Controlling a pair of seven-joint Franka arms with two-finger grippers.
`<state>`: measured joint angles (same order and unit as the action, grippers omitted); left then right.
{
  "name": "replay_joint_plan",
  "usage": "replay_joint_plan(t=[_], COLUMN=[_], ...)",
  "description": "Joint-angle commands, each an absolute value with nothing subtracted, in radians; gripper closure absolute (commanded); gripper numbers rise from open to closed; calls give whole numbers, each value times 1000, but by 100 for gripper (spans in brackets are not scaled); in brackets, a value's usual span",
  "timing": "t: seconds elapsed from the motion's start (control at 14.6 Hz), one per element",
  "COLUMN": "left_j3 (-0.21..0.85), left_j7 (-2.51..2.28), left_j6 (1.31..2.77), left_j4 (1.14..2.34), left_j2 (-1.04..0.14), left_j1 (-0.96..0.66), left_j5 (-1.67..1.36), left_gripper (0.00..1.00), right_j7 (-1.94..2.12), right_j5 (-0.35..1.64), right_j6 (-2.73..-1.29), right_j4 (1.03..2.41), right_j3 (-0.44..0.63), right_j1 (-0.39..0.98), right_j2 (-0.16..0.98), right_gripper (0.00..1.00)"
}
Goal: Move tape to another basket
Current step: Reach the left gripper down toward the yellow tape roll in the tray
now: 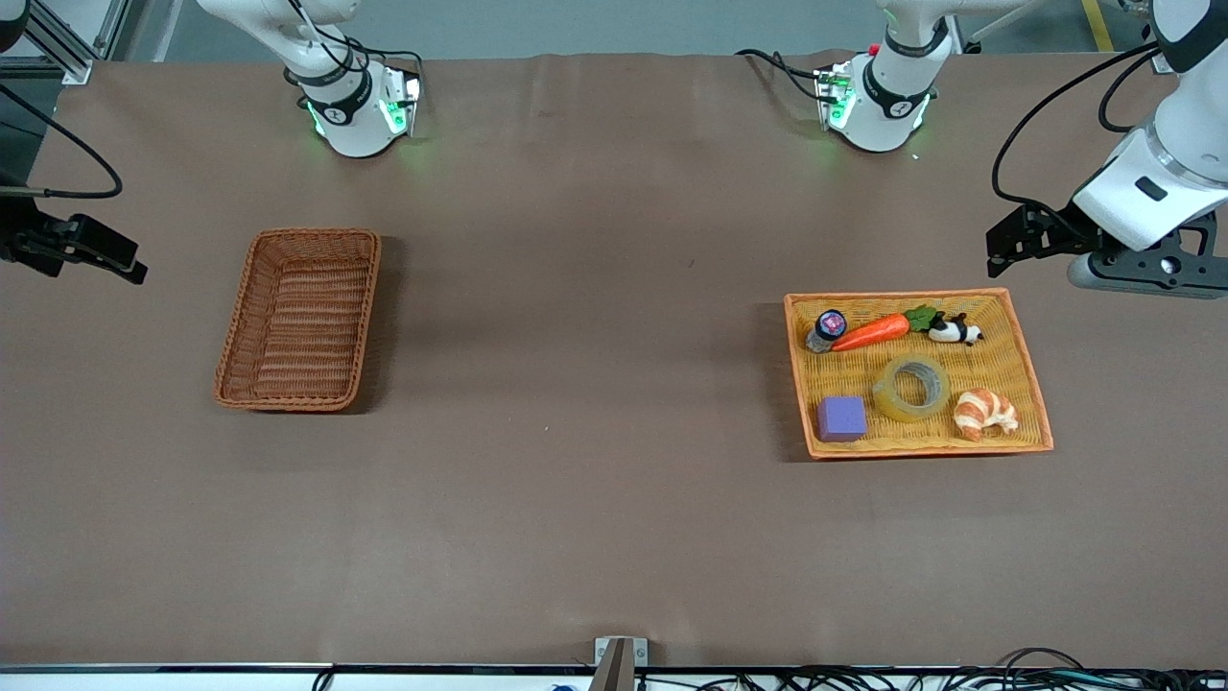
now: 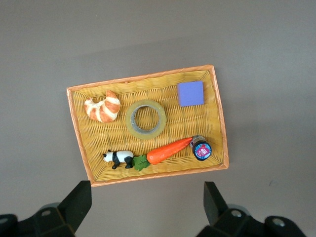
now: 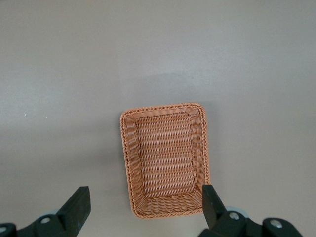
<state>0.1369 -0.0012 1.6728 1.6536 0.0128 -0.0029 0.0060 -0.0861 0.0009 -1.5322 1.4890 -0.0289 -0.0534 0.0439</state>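
The tape [image 1: 911, 388] [image 2: 145, 119], a yellowish translucent ring, lies flat in the middle of the orange-yellow wicker tray [image 1: 921, 447] [image 2: 148, 177]. The reddish-brown basket [image 1: 302, 326] [image 3: 165, 158] stands with nothing in it toward the right arm's end of the table. My left gripper [image 1: 1000, 251] [image 2: 147, 207] hangs open in the air over the bare table just off the tray's edge, holding nothing. My right gripper [image 1: 132, 269] [image 3: 145, 210] hangs open over the table beside the basket, with nothing between its fingers.
In the tray with the tape lie a carrot [image 1: 873, 331], a toy panda [image 1: 955, 331], a croissant [image 1: 985, 413], a purple block [image 1: 841, 418] and a small dark-lidded jar [image 1: 827, 328]. Brown tabletop stretches between tray and basket.
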Motion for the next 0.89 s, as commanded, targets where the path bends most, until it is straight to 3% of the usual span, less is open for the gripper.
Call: replay_joint_plan(t=[0.0,0.41,0.62,0.82], left_j3=[130,121,77,48], left_j7=[-9,-8,1,6], left_j6=[1674,1675,1686,1822], left_j4=[1648,1644,1658,1732], left_j2=[14,-15,-78,-121], left_j1=[-8,-9,-9,-6], left_j5=[8,23,32,32], left_gripper=[0,0,8,0], right_j7=[-75,-75,-75,-75], right_j5=[14,14,12,14], right_j6=[-1529,-1529,-1529,-1529], right_j4=[1493,1493,1493,1493], right_j3=[-18,-18,-18,-18], right_j1=[-44,-44,-44,-44], right_j2=[40,40,40,41], right_gripper=[0,0,0,0])
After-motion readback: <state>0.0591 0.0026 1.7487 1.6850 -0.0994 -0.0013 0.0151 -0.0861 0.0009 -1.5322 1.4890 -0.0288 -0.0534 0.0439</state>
